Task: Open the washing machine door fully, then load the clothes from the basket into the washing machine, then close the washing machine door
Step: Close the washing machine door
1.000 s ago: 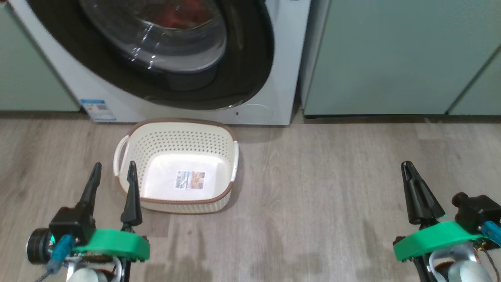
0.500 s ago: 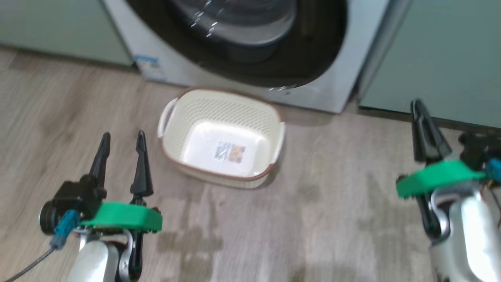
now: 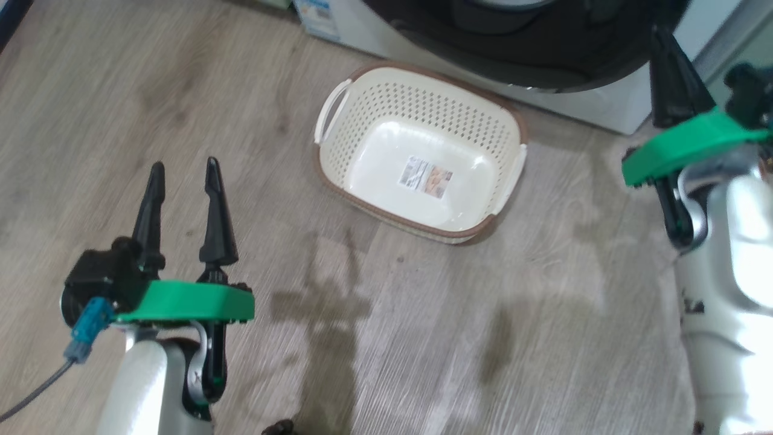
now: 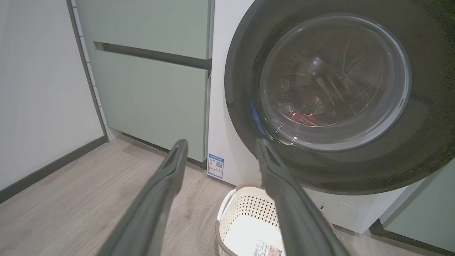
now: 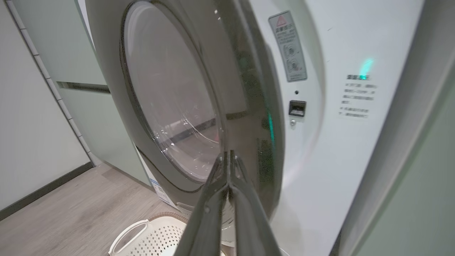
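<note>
The basket point(image 3: 423, 99) is seen empty but for its label sticker point(image 3: 426, 177). It is set on the floor point(image 3: 423, 332) at the far side, just in front of the washing machine point(image 4: 227, 142) and below its door, where garments could be lifted only a short way. Red fabric of the clothes point(image 4: 302, 115) is glimpsed through the glass of the washing machine door point(image 4: 241, 89), so loading is judged done and closing is judged the step in hand. The right gripper point(image 3: 658, 36) is held with its fingers pressed together on nothing, far right by the door's free edge, a narrow tip suited to pushing rather than grasping. The latch slot point(image 5: 297, 107) is uncovered, so the door is judged not yet latched; contact cannot be told. The left gripper point(image 3: 184, 164) is held moderately spread and empty, near left, well apart from the door.
</note>
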Motion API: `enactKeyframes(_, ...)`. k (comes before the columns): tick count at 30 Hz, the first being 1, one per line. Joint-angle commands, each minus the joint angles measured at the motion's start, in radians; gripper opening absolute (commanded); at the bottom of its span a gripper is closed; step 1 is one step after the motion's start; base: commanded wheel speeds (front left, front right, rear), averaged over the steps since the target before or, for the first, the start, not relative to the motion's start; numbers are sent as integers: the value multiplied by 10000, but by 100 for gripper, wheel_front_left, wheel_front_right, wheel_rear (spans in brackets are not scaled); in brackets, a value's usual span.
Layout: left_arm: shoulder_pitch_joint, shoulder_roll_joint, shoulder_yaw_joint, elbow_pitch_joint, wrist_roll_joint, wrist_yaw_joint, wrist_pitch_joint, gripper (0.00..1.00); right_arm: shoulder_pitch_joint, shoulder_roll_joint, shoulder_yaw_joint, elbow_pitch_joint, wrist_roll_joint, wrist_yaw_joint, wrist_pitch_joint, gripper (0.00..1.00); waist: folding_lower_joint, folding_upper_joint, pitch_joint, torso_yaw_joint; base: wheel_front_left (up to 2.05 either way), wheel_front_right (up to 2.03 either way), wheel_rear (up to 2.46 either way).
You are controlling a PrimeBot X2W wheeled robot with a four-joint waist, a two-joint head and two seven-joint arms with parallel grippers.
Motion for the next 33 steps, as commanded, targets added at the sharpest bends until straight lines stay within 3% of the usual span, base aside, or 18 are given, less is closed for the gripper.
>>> enactKeyframes(1,-417,59,408,-324,81,-51,-94,100,-392,-43,268,-196,-1,0,-110,0,-3,0,221,198,0,0,0)
enactKeyframes(19,-747,-65,480,-368,37,-108,-95,100,-2764,-533,219,2050,-115,0,-583,0,-3,0,754,354,0,0,0)
enactKeyframes(33,-1137,-67,288,-400,-233,26,-95,100,-5691,-1063,-460,4254,-1072,0,-497,0,-3,0,1594,535,0,0,0)
